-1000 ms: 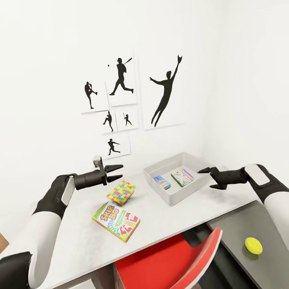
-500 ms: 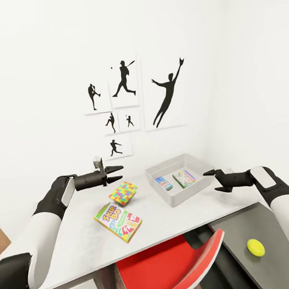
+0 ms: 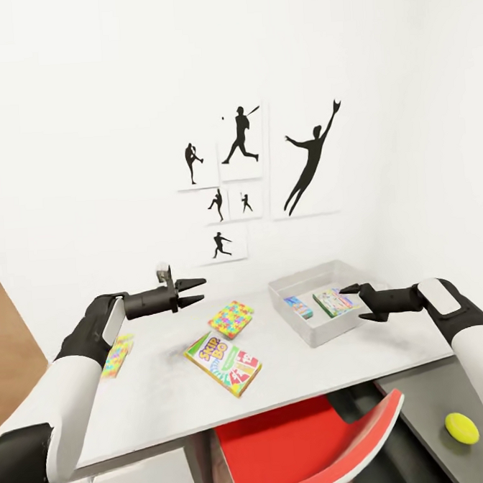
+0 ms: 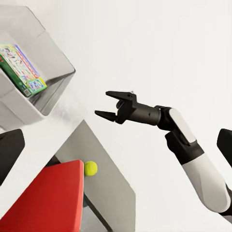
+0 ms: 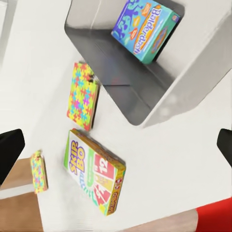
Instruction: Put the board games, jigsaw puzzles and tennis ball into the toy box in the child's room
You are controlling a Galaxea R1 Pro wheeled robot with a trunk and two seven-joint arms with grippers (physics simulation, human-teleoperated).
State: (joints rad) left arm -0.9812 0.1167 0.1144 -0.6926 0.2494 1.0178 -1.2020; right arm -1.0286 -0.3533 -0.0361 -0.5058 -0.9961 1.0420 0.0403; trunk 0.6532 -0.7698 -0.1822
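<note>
White wall, silhouette pictures; white table below.

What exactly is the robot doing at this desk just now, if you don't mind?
It is tidying toys into the light grey toy box, which already holds two printed game boxes. Both pincers, left and right, hover open and empty. The green-yellow-red Skip-Bo box, two multicoloured puzzle squares and the small yellow-green ball remain outside.

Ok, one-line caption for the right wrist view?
Skip-Bo box and two jigsaw puzzles lie on the table beside the toy box holding a blue game.
</note>
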